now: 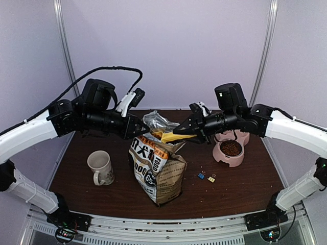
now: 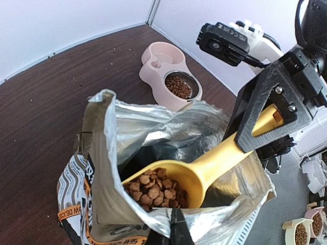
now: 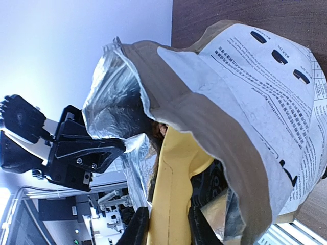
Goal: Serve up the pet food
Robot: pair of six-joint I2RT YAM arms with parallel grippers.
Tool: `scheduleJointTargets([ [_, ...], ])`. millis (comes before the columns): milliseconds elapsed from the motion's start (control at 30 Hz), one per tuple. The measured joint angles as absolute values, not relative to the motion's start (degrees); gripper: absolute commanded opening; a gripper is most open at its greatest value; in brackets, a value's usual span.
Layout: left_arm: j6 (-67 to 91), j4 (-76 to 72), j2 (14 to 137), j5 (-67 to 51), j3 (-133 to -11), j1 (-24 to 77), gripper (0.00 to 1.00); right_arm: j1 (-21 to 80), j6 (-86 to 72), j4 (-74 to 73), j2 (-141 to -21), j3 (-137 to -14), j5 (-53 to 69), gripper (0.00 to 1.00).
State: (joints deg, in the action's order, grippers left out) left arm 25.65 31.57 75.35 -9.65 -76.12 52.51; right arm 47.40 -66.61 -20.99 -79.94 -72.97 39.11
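A brown paper dog-food bag [image 1: 158,171] with foil lining stands open on the dark desk [image 1: 230,191], with a white ceramic mug [image 1: 100,167] left of it. The left gripper [image 1: 144,130] has its jaws pinched closed on the bag's foil rim. The right gripper [image 2: 265,120] clamps its jaws on the handle of a yellow plastic scoop [image 2: 204,166]. The scoop's cup sits inside the bag mouth, full of reddish-brown kibble pellets [image 2: 153,189]. Beyond, to the right, a pink plastic bowl [image 1: 220,157] holds more kibble.

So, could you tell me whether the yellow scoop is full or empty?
Full: the scoop is loaded with brown kibble, its bowl inside the open bag.
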Motion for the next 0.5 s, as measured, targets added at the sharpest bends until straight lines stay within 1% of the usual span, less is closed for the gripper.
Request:
scheduleJointTargets([
  [167, 26.04, 31.09, 73.41, -9.89, -74.13, 52.51, 0.0, 45.71, -73.32, -10.41, -75.02, -63.4, 40.47, 0.06],
  [300, 26.33, 30.55, 71.92, -9.87, -72.73, 52.51, 0.0, 44.25, -80.62, 2.11, -70.65, -54.19, 41.04, 0.06],
  [500, 27.14, 30.33, 70.48, -9.26, -71.55, 52.51, 0.0, 43.0, -86.5, 11.42, -66.0, -47.86, 41.08, 0.06],
])
